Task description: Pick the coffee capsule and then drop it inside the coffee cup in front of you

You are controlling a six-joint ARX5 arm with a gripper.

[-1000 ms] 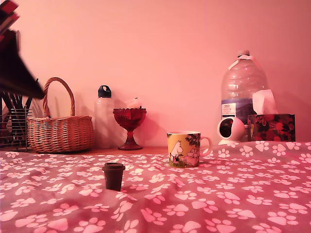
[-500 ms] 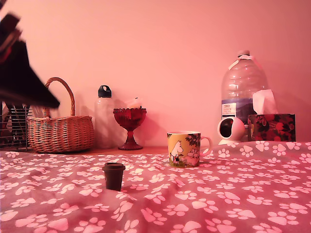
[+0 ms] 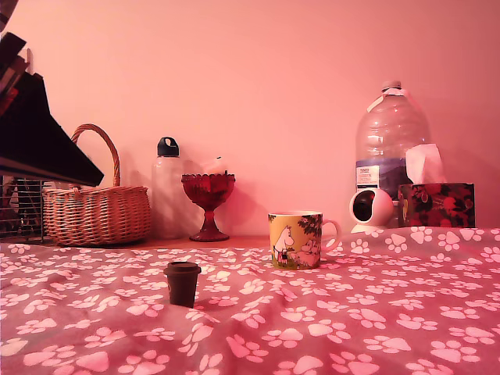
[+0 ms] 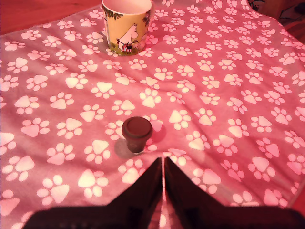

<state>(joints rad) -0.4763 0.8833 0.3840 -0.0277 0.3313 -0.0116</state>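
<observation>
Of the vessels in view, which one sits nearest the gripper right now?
The tiny dark tapered coffee capsule, upright on the paw-print cloth just ahead of the fingers; the yellow-orange cartoon mug stands farther off.

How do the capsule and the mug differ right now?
The coffee capsule is tiny, plain and dark; the coffee cup is far bigger, yellow-orange with cartoon figures and a white handle. The capsule's top looks closed; the cup is open-topped. In the wrist view, the capsule sits much nearer the camera. Both stand upright on the paw-print cloth.
</observation>
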